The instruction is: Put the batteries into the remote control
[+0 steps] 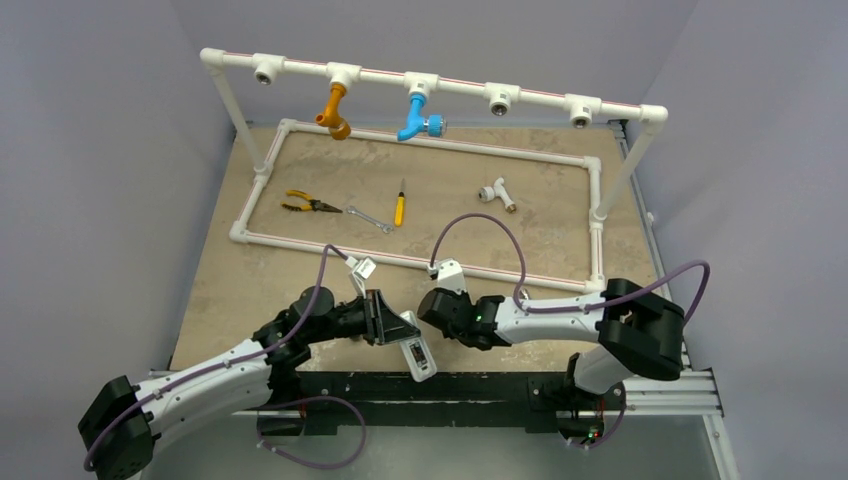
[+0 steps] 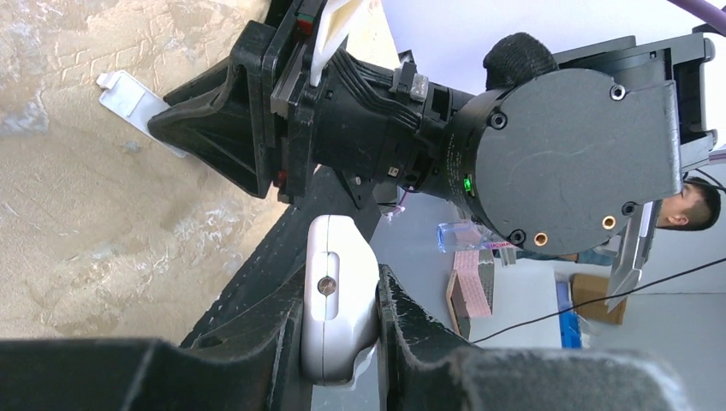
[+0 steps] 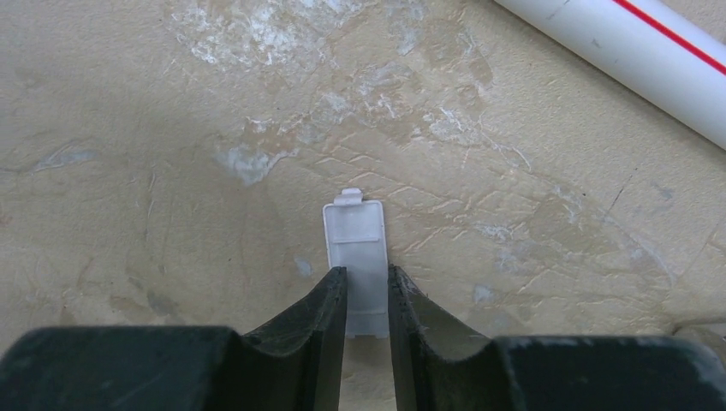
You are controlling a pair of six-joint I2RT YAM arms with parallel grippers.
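Observation:
My left gripper (image 1: 392, 325) is shut on the white remote control (image 1: 418, 358), which hangs over the table's near edge. In the left wrist view the remote (image 2: 338, 342) sits edge-on between my fingertips (image 2: 341, 274), with a small round contact showing in a slot. My right gripper (image 1: 428, 312) is just right of it, low over the table. In the right wrist view its fingers (image 3: 366, 272) are over the small flat white cover (image 3: 358, 235) lying on the table; the cover also shows in the left wrist view (image 2: 128, 98). The batteries show in the remote's open compartment.
A white PVC pipe frame (image 1: 420, 258) lies on the tan table beyond the grippers, and one pipe shows in the right wrist view (image 3: 616, 60). Inside it lie yellow-handled pliers (image 1: 305, 204), a wrench (image 1: 370, 219), a yellow-handled screwdriver (image 1: 400, 207) and a white pipe tee (image 1: 496, 192).

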